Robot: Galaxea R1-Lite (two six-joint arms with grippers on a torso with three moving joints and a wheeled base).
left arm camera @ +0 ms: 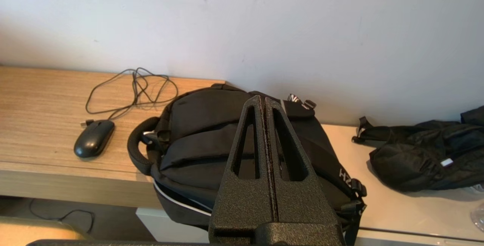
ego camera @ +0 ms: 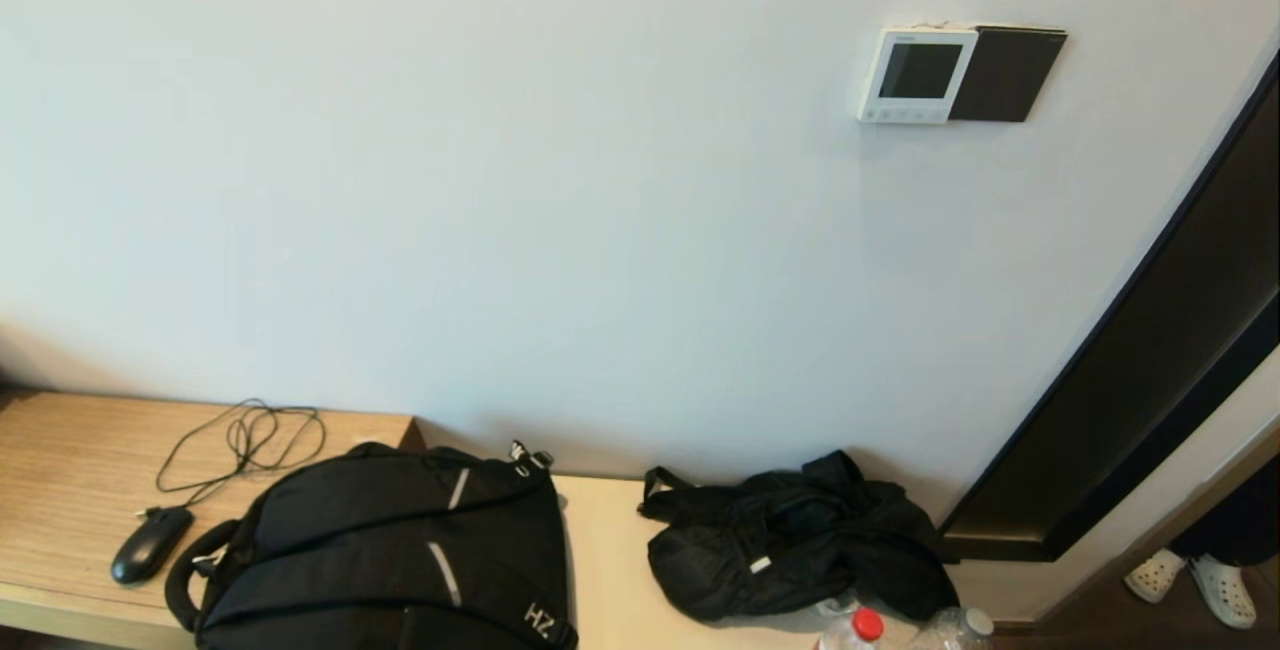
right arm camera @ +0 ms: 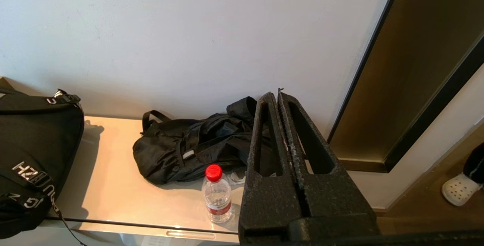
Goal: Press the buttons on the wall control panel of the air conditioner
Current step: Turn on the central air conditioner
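The air conditioner's wall control panel [ego camera: 916,74] is a small white square with a dark screen, high on the white wall at the upper right of the head view. Its row of tiny pale buttons [ego camera: 903,114] runs along its lower edge. A plain dark plate [ego camera: 1010,74] adjoins it on the right. Neither arm shows in the head view. My left gripper [left arm camera: 263,99] is shut and empty, in front of the black backpack [left arm camera: 211,140]. My right gripper [right arm camera: 277,95] is shut and empty, in front of the crumpled black bag [right arm camera: 196,144]. The panel is out of both wrist views.
A black backpack [ego camera: 390,550], a crumpled black bag [ego camera: 790,540], a black mouse [ego camera: 150,544] with its cable, and a red-capped water bottle [right arm camera: 216,193] lie on the low wooden and cream ledge [ego camera: 70,470]. A dark door frame [ego camera: 1150,350] runs at the right.
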